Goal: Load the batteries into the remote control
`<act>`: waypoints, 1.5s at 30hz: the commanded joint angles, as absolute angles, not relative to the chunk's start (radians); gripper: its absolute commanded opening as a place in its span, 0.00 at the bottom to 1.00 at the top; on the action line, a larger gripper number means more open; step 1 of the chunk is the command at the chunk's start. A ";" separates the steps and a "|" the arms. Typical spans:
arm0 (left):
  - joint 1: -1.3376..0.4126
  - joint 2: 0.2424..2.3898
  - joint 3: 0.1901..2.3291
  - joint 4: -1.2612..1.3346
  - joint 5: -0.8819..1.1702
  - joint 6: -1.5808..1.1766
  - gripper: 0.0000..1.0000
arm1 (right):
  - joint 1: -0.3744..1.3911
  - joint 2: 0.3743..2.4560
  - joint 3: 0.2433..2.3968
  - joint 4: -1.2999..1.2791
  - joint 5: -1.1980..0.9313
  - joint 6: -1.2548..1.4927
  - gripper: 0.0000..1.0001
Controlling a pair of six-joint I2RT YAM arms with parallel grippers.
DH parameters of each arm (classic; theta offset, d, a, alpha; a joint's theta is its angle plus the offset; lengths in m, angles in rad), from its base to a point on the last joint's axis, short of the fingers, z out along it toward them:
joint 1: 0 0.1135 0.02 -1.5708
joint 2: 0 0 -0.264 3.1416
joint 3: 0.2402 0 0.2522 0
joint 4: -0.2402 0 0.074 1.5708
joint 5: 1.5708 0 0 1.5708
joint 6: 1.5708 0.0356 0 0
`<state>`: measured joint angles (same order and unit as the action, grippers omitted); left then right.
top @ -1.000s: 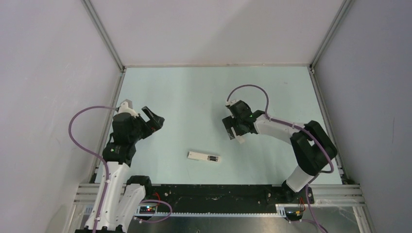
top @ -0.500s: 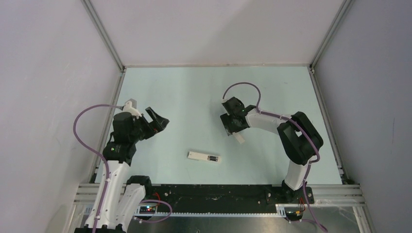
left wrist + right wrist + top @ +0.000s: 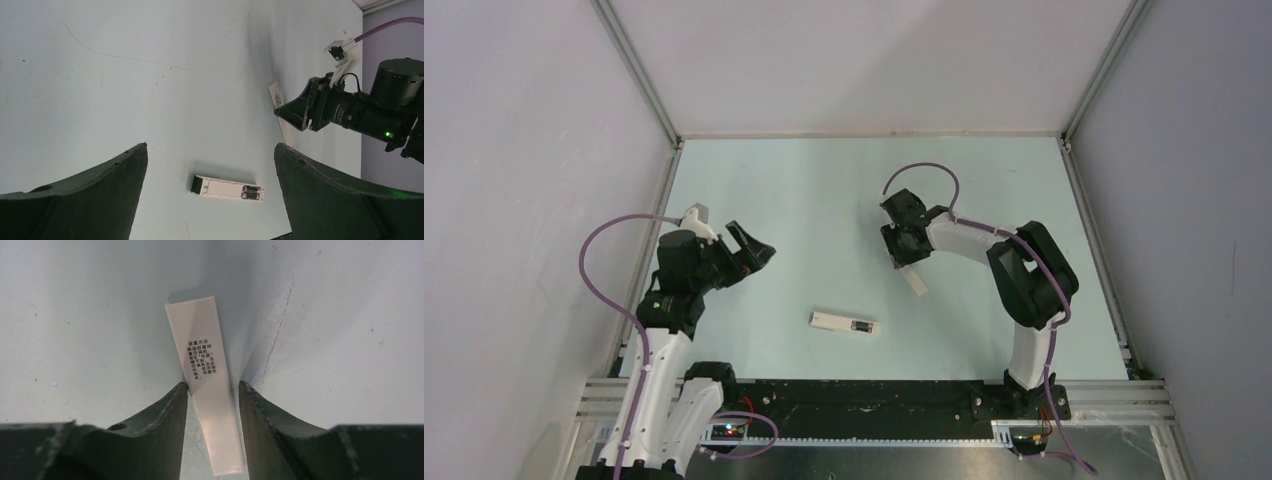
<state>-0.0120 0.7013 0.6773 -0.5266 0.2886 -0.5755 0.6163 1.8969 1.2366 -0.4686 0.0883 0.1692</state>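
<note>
Both jaws of the right gripper (image 3: 212,387) flanked a flat white printed strip (image 3: 200,340), partly closed; whether they clamped it could not be told. The left gripper (image 3: 210,150) hung wide open and empty, near the slim white bar-shaped remote control (image 3: 228,186) lying on the pale green table (image 3: 824,190).
</note>
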 commanded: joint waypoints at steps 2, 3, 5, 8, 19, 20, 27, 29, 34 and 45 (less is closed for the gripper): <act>-0.005 0.700 0.683 -0.502 0.350 -0.579 0.98 | 0.610 1.929 1.241 -0.535 0.051 0.210 0.43; -0.006 0.701 0.680 -0.499 0.364 -0.580 0.98 | 0.610 1.922 1.241 -0.534 0.046 0.211 0.42; -0.008 0.701 0.674 -0.487 0.383 -0.586 0.98 | 0.608 1.908 1.241 -0.527 0.044 0.215 0.39; -0.023 0.698 0.663 -0.463 0.400 -0.600 0.98 | 0.607 1.889 1.248 -0.525 0.045 0.222 0.37; -0.335 0.785 0.628 -0.303 0.293 -0.694 0.98 | 0.580 1.831 1.255 -0.525 0.016 0.259 0.36; -0.363 0.798 0.627 -0.264 0.270 -0.700 0.98 | 0.573 1.820 1.255 -0.525 0.013 0.263 0.36; -0.584 0.927 0.628 -0.038 0.164 -0.745 0.97 | 0.535 1.781 1.257 -0.529 -0.110 0.282 0.36; -0.616 0.956 0.626 0.006 0.141 -0.752 0.97 | 0.527 1.774 1.256 -0.533 -0.147 0.291 0.36; -0.686 1.018 0.638 0.067 0.086 -0.745 0.97 | 0.512 1.750 1.256 -0.532 -0.225 0.331 0.36; -0.775 1.129 0.646 0.106 -0.026 -0.748 0.94 | 0.524 1.702 1.244 -0.505 -0.239 0.405 0.43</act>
